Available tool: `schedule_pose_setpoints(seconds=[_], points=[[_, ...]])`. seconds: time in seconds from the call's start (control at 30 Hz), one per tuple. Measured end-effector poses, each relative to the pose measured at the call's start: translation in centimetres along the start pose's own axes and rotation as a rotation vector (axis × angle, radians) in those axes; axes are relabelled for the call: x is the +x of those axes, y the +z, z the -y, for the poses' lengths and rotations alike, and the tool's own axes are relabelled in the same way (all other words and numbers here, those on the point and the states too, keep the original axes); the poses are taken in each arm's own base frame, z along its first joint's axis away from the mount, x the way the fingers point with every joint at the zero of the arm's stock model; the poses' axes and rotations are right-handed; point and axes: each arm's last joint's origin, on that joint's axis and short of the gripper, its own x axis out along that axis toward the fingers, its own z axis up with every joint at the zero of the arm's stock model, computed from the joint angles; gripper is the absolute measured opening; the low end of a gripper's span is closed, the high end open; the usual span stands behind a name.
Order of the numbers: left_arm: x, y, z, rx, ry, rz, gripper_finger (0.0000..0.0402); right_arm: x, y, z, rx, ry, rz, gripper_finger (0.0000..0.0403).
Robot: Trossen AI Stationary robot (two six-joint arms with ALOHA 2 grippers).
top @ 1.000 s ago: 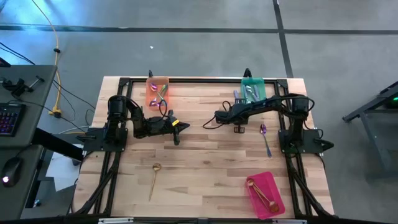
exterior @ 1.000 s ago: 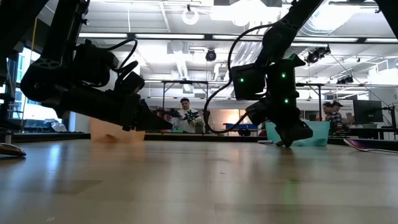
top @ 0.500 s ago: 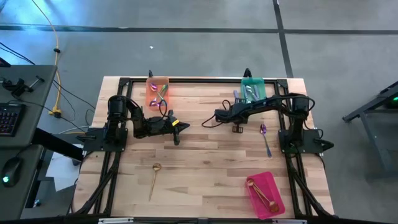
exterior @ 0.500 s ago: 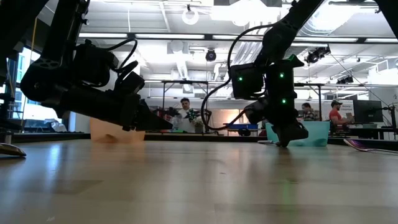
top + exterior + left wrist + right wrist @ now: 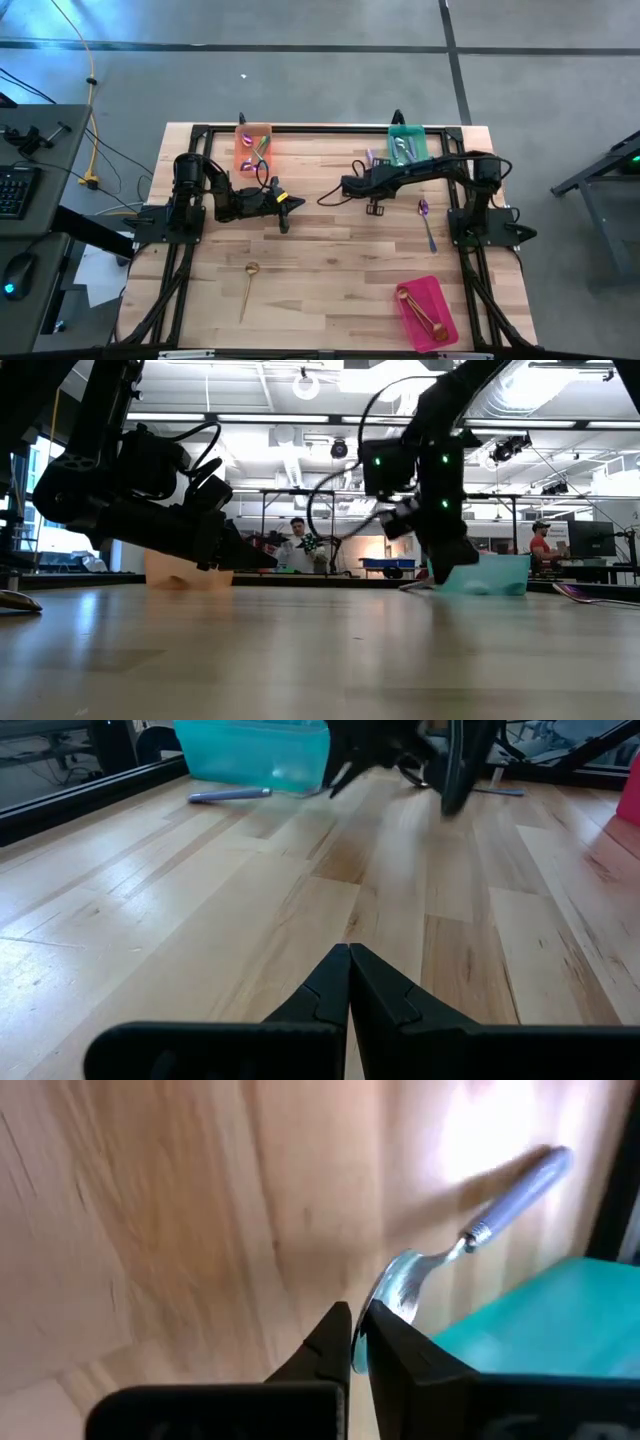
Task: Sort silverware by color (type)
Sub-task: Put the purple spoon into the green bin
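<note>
My right gripper points down beside the teal tray, shut on a silver spoon with a lavender handle. The same gripper shows in the low view. My left gripper hovers shut and empty left of the table's middle, also seen in its own wrist view. A gold spoon lies flat near the front left. An iridescent purple spoon lies flat on the right. More spoons lie in the orange tray, the teal tray and the pink tray. My right gripper pinches the spoon at the rim of its bowl, between its two fingertips. The fingers come from above, pointing down. The lavender handle sticks out away from the fingers, past the teal tray's corner. Whether the spoon is clear of the table, I cannot tell.
Black frame rails run along the table's far edge and sides. The teal tray stands right beside my right gripper. The table's middle and near part is bare wood. People and benches show in the room beyond the table.
My right gripper has shut and taken hold of the lavender-handled spoon, and has moved a little toward the table's left edge. The spoon's handle has shifted left with it, away from the teal tray.
</note>
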Motion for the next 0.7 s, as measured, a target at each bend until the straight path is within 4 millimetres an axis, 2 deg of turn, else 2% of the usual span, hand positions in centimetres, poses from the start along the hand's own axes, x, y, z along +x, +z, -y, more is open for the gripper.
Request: schedule_pose_setpoints(seconds=[0.17,0.33,0.53,0.7], points=[[0.0,0.0,0.0,0.000,0.000,0.000,0.0000,-2.4,-0.1,1.2,0.073,-0.004,0.055,0.0000],[0.0,0.0,0.0,0.000,0.000,0.001,0.0000,-5.3,-1.2,3.2,0.183,-0.071,0.116,0.0001],[0.0,0.0,0.0,0.000,0.000,0.001,0.0000,-9.2,-4.1,6.0,0.350,-0.218,0.152,0.0001],[0.0,0.0,0.0,0.000,0.000,0.001,0.0000,-10.9,-7.1,7.7,0.482,-0.262,0.131,0.0000]])
